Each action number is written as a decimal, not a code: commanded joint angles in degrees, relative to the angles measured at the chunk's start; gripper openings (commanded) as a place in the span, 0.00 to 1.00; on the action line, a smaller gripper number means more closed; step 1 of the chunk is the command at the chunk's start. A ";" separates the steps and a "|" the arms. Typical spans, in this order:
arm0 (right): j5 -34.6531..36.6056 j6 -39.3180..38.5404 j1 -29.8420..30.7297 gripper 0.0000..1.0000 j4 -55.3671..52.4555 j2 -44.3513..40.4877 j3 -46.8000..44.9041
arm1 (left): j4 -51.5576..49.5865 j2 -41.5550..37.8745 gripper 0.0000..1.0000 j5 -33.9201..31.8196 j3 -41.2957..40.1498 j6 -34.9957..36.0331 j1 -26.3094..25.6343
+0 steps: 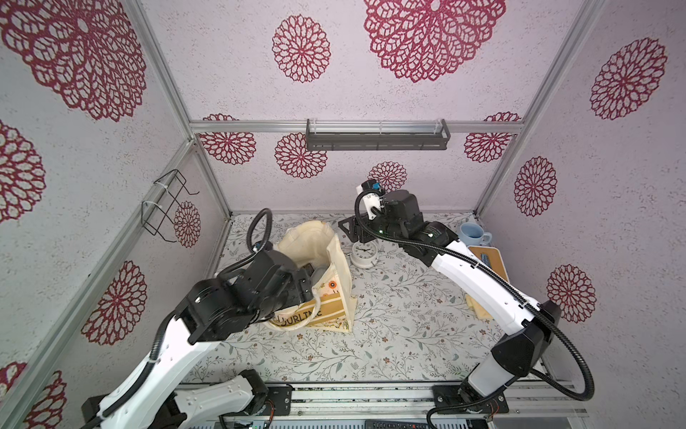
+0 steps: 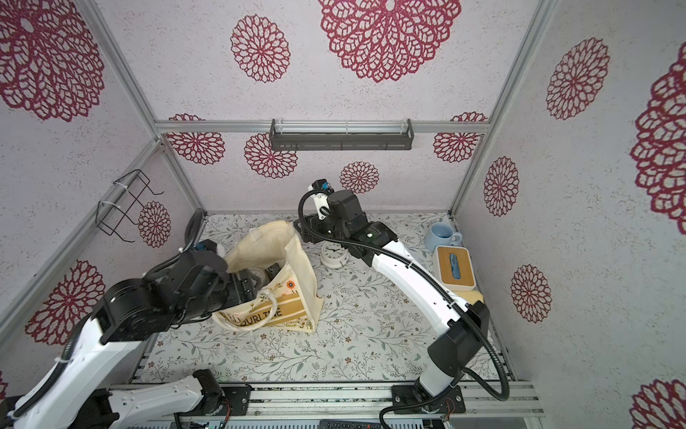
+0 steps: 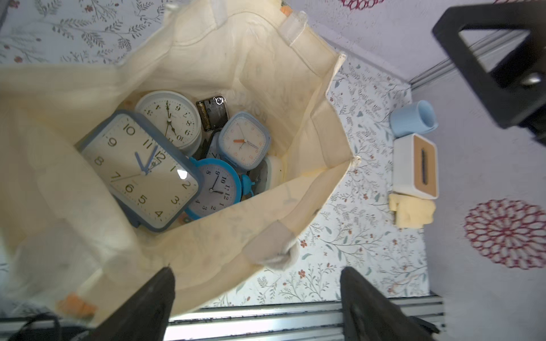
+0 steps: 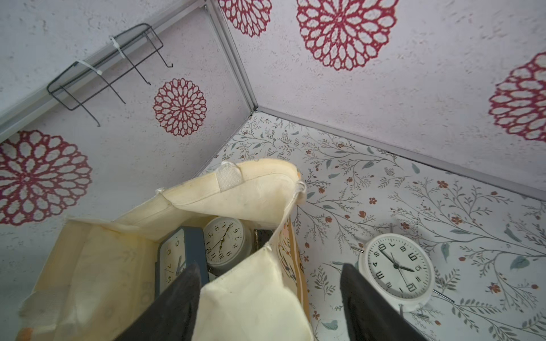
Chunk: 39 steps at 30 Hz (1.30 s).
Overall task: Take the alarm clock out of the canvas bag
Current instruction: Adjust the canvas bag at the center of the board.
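The right gripper (image 4: 270,268) hangs open, a corner of the canvas bag (image 4: 254,295) below its spread fingers; the left gripper (image 3: 256,271) gapes wide over the bag's near rim; a white alarm clock (image 4: 397,267) rests on the table (image 4: 443,192) just beside the bag; more clocks (image 3: 141,171) sit inside.

Pale walls (image 1: 230,78) with crimson rosettes (image 1: 301,48) enclose a leaf-patterned tabletop (image 1: 393,334).

White arms (image 1: 482,286), black joints (image 1: 518,349) (ribbed black cables (image 1: 590,384)).
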 commanded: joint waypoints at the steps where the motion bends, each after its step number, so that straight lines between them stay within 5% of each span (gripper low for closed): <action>1: 1.15 -0.37 1.15 0.78 -5.55 4.86 4.27 | -2.00 -4.50 0.89 2.14 -2.95 -8.89 0.45; 8: 2.88 -1.78 1.59 0.81 -9.45 17.43 17.77 | -1.36 -9.73 0.89 6.05 -9.62 -16.18 0.64; 13: 1.29 -2.94 2.12 0.71 -13.30 22.66 23.52 | 3.64 -7.84 0.91 6.21 -13.80 -17.14 1.84; 25: 2.74 -4.68 4.13 0.07 -12.19 7.87 6.24 | 10.17 -13.90 0.74 -3.07 -26.01 -26.98 8.00; 27: 2.96 -4.81 4.85 0.00 -10.66 4.01 2.10 | 10.78 -14.69 0.73 -3.58 -25.73 -25.20 9.63; 33: 3.26 -2.51 7.98 0.00 -6.07 -5.96 -8.95 | 10.42 -10.85 0.79 0.71 -19.10 -14.32 18.67; 39: 8.96 1.28 14.44 0.00 5.49 -14.80 -20.88 | 16.61 -2.10 0.91 17.50 -15.16 -2.51 28.69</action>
